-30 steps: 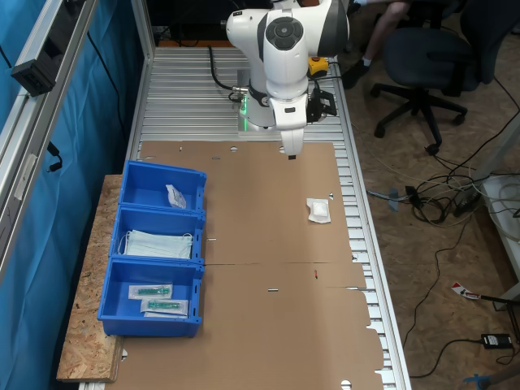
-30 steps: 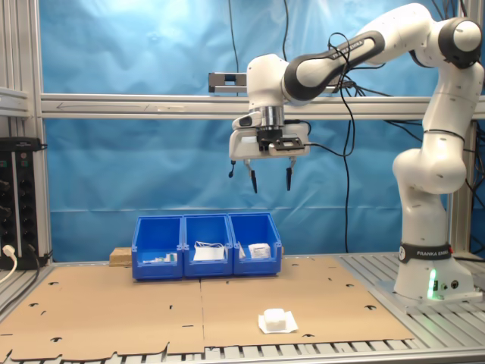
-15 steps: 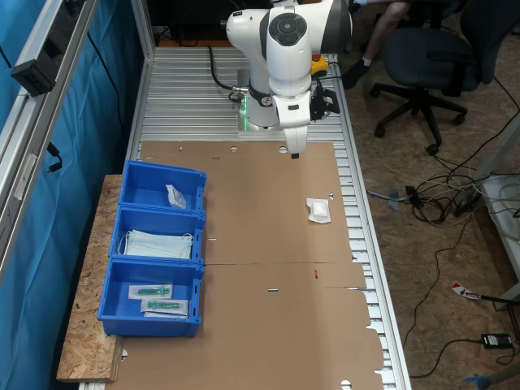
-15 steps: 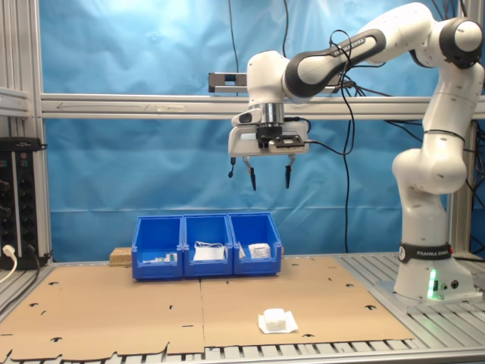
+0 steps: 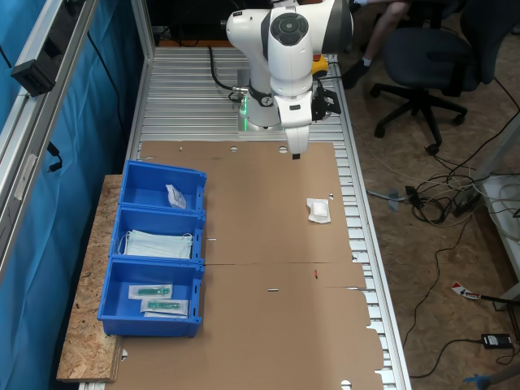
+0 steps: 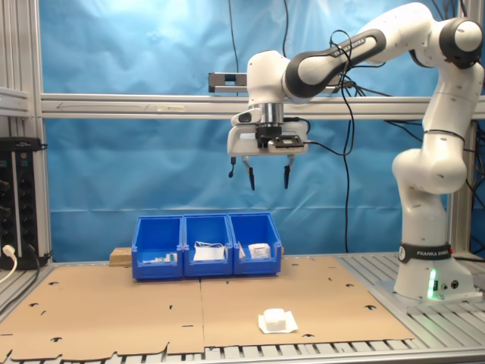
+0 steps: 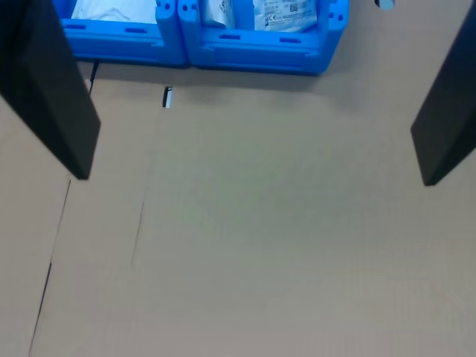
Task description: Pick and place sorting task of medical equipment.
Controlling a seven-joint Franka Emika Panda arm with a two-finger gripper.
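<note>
Brown cardboard sheeting (image 5: 268,244) covers the aluminium bench, giving a flat, plain surface for picking. Along its far edge in the second exterior view, 3 blue bins (image 6: 207,244) sit side by side, each holding 1 item class: clear green packs, face masks (image 5: 157,244) and a white packet. High above the sheet, the gripper (image 6: 268,176) hangs with jaws spread wide and nothing between them, presumably ready to descend. One white packet (image 6: 276,320) lies loose on the cardboard, well apart from the bins, unsorted.

My target, small white crinkly packet (image 5: 318,210) (image 6: 276,320), flat on brown cardboard, well apart from blue bins (image 5: 157,248)
</note>
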